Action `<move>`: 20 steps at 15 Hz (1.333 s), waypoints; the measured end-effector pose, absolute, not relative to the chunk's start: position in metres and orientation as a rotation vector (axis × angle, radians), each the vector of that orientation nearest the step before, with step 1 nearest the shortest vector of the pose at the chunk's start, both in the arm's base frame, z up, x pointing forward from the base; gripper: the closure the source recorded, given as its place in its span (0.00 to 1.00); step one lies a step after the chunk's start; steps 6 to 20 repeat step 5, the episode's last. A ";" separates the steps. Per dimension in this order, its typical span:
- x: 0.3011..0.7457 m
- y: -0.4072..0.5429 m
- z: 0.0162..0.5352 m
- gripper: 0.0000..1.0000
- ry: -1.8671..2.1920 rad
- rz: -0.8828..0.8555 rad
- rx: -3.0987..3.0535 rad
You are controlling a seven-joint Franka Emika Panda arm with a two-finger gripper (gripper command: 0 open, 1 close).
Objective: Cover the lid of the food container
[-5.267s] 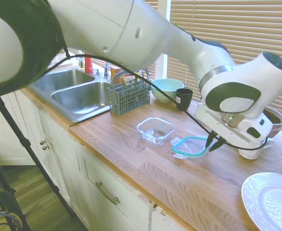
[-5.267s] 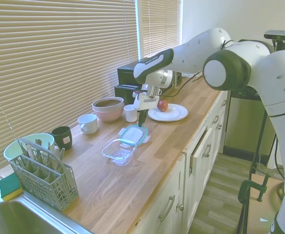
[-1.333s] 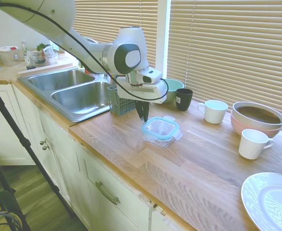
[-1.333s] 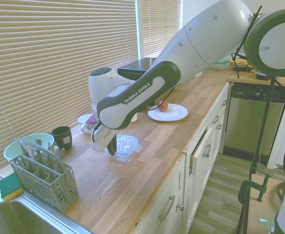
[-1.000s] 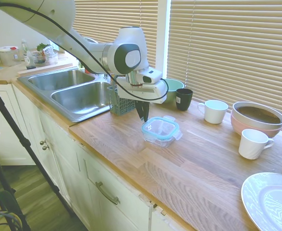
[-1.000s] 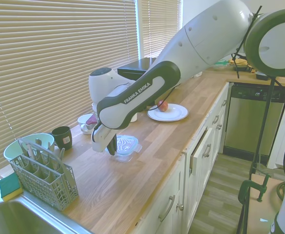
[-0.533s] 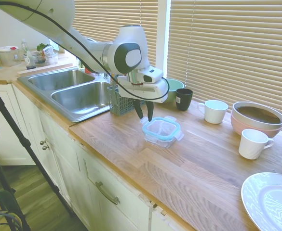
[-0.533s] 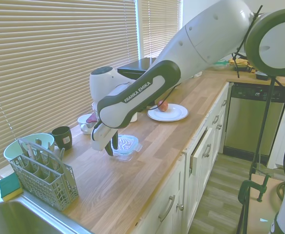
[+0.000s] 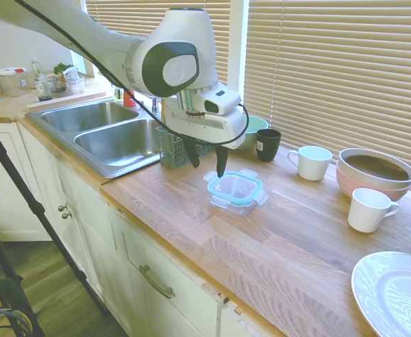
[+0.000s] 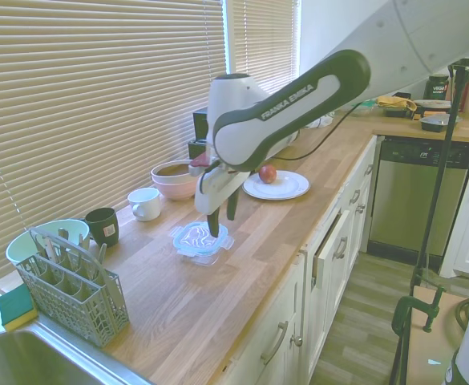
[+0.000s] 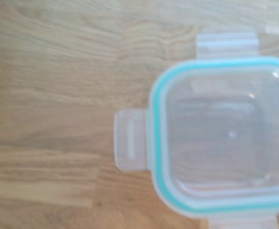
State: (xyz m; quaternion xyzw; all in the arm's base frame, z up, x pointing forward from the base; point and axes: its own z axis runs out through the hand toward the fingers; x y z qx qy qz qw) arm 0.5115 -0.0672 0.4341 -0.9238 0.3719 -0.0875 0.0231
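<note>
lid (image 9: 236,187): 5.3 s ago it lay flat on the desk (image 9: 282,239) beside the tub; now it sits on top of the food container (image 9: 234,201), teal rim level.
hand (image 9: 205,161): earlier pinched on the lid's edge; now lifted clear above the container's sink-side corner, fingers spread apart, holding nothing.
arm: risen since half a second ago.

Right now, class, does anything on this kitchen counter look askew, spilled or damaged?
Nothing stands out. The lid sits squarely on the food container, its tabs sticking out rather than folded down. The open tool is beside it, holding nothing. No spills or damage show on the wooden counter.
</note>
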 end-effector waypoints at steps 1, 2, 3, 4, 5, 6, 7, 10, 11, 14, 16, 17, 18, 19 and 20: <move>0.497 -0.078 0.431 0.00 1.163 -0.255 -2.854; 0.486 -0.086 0.425 0.00 1.174 -0.238 -2.854; 0.478 -0.091 0.417 0.00 1.183 -0.217 -2.856; 0.472 -0.094 0.409 0.00 1.186 -0.199 -2.859; 0.469 -0.095 0.403 0.00 1.186 -0.189 -2.862; 0.469 -0.095 0.403 0.00 1.186 -0.189 -2.862; 0.469 -0.095 0.403 0.00 1.186 -0.189 -2.862; 0.469 -0.095 0.403 0.00 1.186 -0.189 -2.862; 0.469 -0.095 0.403 0.00 1.186 -0.189 -2.862; 0.469 -0.095 0.403 0.00 1.186 -0.189 -2.862; 0.469 -0.095 0.403 0.00 1.186 -0.189 -2.862; 0.469 -0.095 0.403 0.00 1.186 -0.189 -2.862; 0.469 -0.095 0.403 0.00 1.186 -0.189 -2.862; 0.469 -0.095 0.403 0.00 1.186 -0.189 -2.862; 0.469 -0.095 0.403 0.00 1.186 -0.189 -2.862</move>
